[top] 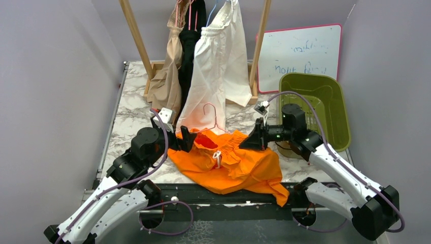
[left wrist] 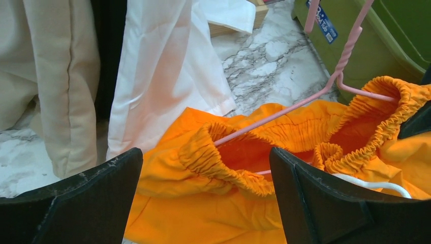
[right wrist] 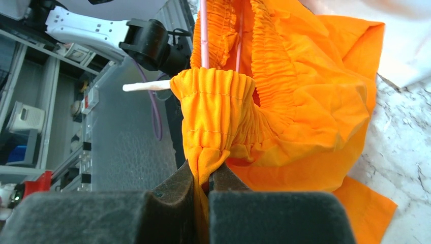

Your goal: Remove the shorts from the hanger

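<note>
The orange shorts (top: 228,162) lie on the marble table (top: 133,119) by the arms, pink hanger (left wrist: 348,51) inside the waistband; the right gripper (right wrist: 203,178) pinches one end of the elastic, the left gripper (top: 187,140) gapes at the other, and next, I'd say, it must clamp there so the waistband can slide off.

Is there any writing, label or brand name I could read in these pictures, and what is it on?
On the whiteboard: two lines of blue handwriting, too scrawled and small to read.
On the blue sticker on the green bin: white lettering, too blurred to quote.
No other text shows.
</note>
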You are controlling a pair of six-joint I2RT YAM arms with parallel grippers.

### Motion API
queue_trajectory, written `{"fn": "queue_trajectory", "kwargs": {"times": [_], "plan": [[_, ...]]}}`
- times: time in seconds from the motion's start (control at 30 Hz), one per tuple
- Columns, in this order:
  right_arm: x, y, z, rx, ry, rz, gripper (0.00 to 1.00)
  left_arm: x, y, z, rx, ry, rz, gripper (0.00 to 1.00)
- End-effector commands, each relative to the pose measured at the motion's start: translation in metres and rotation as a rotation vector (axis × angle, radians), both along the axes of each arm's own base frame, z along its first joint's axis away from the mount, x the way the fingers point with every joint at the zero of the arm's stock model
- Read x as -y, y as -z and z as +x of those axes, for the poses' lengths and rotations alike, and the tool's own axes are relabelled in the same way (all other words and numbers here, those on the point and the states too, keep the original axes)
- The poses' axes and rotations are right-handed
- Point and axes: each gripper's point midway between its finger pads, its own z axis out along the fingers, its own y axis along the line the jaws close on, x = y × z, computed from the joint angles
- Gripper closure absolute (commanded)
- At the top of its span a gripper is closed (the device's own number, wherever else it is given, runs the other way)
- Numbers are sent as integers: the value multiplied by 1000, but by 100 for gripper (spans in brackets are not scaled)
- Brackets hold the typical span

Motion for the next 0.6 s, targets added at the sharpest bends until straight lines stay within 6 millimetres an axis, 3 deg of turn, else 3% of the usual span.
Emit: {"fn": "queue_trajectory", "kwargs": {"times": [0.0, 0.23, 0.4, 0.57], "plan": [[-13, -26, -5, -6, -89, 76, 99, 10, -7, 0, 36, 58, -17, 4], [-25, -5, -9, -49, -101, 27, 99, 23, -11, -9, 42, 153, -37, 6], [-35, 0, -14, -46, -114, 21, 99, 57, -49, -42, 145, 387, -281, 8], [-45, -5, -23, -42, -130, 15, 99, 88, -38, -33, -5, 455, -303, 19]]}}
